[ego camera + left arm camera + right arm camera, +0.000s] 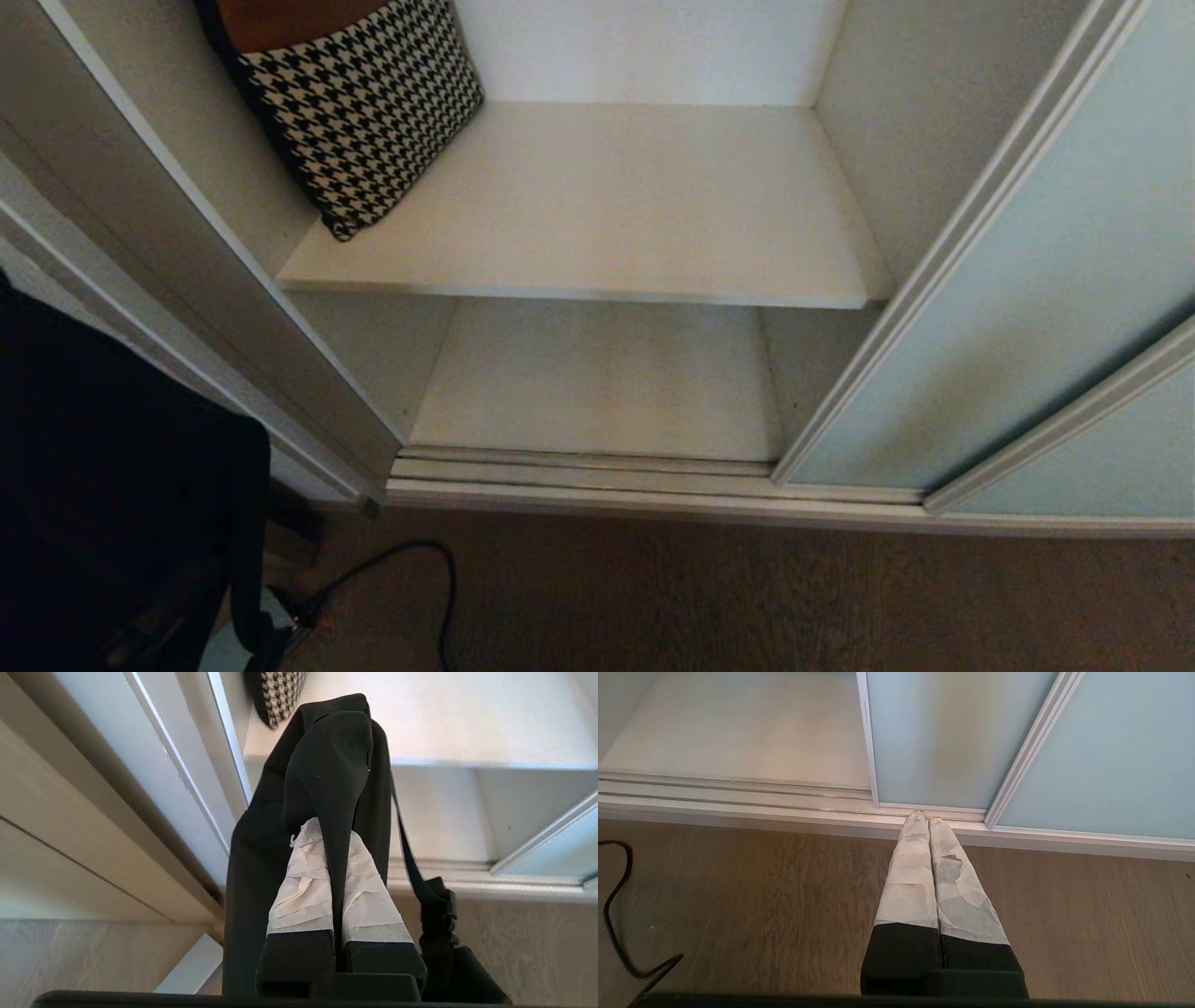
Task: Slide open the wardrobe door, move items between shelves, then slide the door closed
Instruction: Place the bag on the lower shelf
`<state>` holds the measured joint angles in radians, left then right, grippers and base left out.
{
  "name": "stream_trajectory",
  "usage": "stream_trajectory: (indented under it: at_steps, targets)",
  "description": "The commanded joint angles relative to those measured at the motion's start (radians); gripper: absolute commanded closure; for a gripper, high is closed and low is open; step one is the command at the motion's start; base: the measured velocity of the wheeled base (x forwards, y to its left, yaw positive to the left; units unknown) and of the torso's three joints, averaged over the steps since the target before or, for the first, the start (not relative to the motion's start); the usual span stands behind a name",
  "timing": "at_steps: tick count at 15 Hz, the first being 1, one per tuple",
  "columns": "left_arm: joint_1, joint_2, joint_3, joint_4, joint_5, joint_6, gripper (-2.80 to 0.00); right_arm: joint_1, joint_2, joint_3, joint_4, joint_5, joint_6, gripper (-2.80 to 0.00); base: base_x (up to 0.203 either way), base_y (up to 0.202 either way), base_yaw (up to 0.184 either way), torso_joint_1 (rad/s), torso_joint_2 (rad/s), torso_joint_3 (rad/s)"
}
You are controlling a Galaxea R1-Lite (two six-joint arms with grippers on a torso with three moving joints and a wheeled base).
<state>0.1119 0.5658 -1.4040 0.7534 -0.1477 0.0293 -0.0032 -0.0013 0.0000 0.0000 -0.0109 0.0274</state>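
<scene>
We note the sliding wardrobe door pushed aside to the right, so the compartment stands open. Inside, the upper shelf with its thin white front edge carries a houndstooth cushion leaning in its back left corner; the lower shelf sits just behind the grooved floor track. The left gripper is clenched on a strap of the black bag, the fabric pinched between its tape-wrapped fingers and draped over their tips; the bag hangs in front of the wardrobe's left side, outside the compartment, and touches neither shelf (in the head view it shows only as a dark mass at lower left). The right gripper is parked low, its taped fingers pressed together on nothing, pointing at the base of the door above the wooden floor. A black cable lies on the floor near the track.
</scene>
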Motion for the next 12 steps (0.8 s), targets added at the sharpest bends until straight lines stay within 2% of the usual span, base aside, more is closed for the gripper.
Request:
stream_trajectory:
  at_steps: [1,12]
  targets:
    - [0.000,-0.020,0.034,0.003,-0.001,0.006,0.00,0.000,-0.002,0.000,0.000,0.000,0.000,0.00,0.000,0.000,0.000,0.007,0.00,-0.082]
    - [0.001,-0.046,0.111,0.004,-0.004,0.000,0.00,0.000,-0.002,0.000,0.000,0.000,0.000,0.00,0.000,0.000,0.000,0.003,0.00,-0.187]
